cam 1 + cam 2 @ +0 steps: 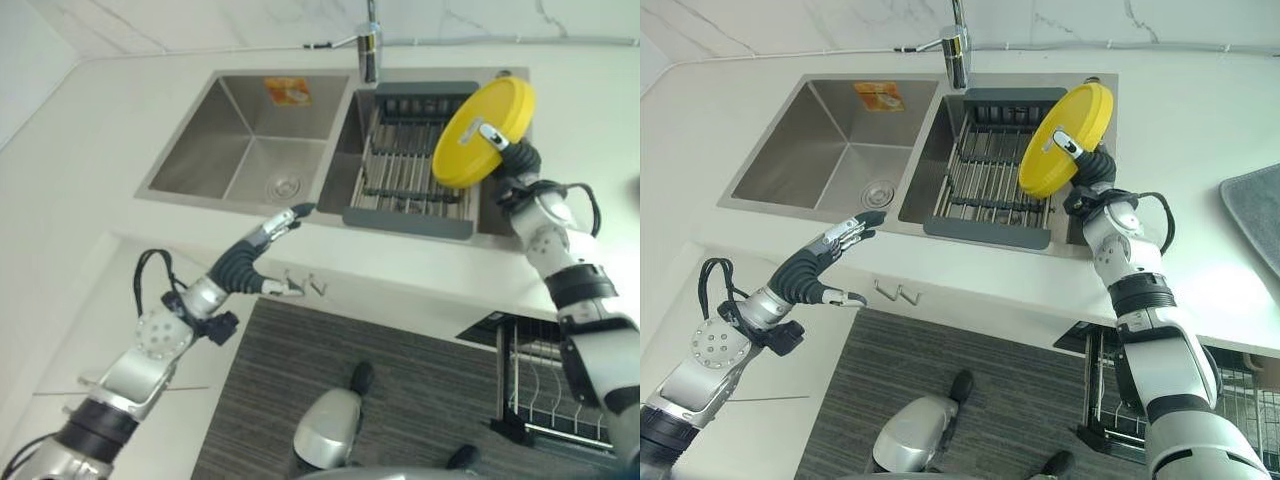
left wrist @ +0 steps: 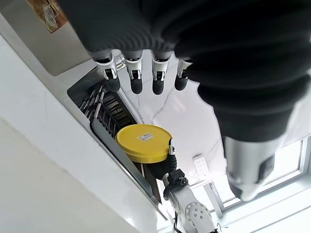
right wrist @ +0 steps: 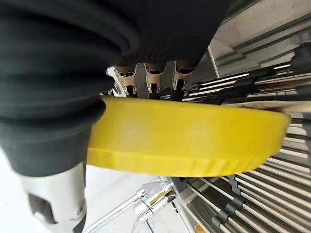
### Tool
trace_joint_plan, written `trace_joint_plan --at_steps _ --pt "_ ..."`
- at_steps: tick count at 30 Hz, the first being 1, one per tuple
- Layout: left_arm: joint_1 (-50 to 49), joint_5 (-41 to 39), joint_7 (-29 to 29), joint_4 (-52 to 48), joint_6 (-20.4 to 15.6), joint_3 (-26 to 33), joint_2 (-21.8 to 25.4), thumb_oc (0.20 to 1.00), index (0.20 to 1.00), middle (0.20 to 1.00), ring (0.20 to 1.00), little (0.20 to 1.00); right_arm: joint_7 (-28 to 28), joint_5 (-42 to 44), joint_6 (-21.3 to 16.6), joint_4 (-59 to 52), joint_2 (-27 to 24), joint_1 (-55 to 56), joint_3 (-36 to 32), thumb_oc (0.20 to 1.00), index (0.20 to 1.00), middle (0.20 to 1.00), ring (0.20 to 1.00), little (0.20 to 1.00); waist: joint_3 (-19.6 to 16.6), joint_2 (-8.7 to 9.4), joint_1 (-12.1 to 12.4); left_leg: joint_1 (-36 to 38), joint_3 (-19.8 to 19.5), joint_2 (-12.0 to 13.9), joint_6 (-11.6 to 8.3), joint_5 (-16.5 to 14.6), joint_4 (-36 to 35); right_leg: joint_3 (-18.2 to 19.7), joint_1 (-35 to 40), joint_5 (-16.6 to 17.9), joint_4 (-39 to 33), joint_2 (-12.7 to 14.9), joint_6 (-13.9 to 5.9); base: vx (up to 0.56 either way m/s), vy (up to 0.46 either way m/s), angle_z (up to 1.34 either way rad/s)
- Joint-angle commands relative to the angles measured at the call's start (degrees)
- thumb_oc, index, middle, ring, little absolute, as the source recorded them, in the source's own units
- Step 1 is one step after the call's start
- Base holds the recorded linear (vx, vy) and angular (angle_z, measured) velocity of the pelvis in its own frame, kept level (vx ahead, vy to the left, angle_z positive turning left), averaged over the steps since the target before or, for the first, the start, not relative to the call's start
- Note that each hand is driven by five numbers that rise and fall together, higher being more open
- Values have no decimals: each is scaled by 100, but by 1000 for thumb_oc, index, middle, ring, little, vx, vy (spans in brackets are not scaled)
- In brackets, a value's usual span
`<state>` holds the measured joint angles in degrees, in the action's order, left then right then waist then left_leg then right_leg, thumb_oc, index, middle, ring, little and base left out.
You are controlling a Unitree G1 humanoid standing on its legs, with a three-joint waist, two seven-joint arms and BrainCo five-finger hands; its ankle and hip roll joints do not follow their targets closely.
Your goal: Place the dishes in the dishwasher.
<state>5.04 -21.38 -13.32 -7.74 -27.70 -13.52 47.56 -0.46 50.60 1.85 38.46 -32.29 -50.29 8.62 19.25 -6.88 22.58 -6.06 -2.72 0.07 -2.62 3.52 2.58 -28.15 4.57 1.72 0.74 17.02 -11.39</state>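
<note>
A white countertop (image 1: 90, 150) holds a double steel sink (image 1: 250, 130) with 2 basins; a grey-framed dish rack (image 1: 410, 170) sits in the right one, below the faucet (image 1: 369, 45). The right hand (image 1: 512, 160) is open around a yellow plate (image 1: 482, 130), tilted on edge above the rack. The left hand (image 1: 825, 260) hovers over the counter's front edge, fingers extended and relaxed, holding nothing.
</note>
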Motion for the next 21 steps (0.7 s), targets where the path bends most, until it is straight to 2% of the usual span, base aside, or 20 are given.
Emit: trace_joint_plan --at_steps 1,2,3,16,21 --pt "255 -400 135 -4 -350 -1 178 1000 1000 1000 1000 1000 -100 -137 -132 -139 -346 -700 464 1000 1000 1000 1000 1000 -28 7 275 -181 -236 -379 341 -165 81 339 -540 -611 1367 126 59 -52 -19 -1" --pt "270 -404 137 -9 -343 -4 173 1000 1000 1000 1000 1000 -144 -203 -124 -126 -355 -722 473 853 853 853 853 853 -16 9 281 -208 -237 -377 341 -167 96 339 -565 -613 1383 131 57 -47 -19 -3" --pt "297 -421 139 -4 -353 -11 171 1000 1000 1000 1000 1000 -221 -275 -161 -60 -391 -786 531 200 200 200 200 200 10 12 298 -250 -240 -377 345 -160 112 341 -605 -610 1403 133 59 -47 -18 -3" --pt "587 -590 213 92 -329 -132 55 1000 1000 1000 1000 1000 -302 -253 -453 74 -323 -1162 634 200 200 200 200 200 197 -2 358 -557 -228 -402 387 -128 280 348 -916 -617 1633 198 50 -46 -6 0" --pt "648 -748 179 117 -295 -126 23 1000 1000 1000 1000 1000 -297 -246 -769 -1 -273 -1163 635 200 200 200 200 200 235 26 366 -650 -218 -405 392 -137 348 340 -986 -609 1656 201 42 -73 -26 -1"
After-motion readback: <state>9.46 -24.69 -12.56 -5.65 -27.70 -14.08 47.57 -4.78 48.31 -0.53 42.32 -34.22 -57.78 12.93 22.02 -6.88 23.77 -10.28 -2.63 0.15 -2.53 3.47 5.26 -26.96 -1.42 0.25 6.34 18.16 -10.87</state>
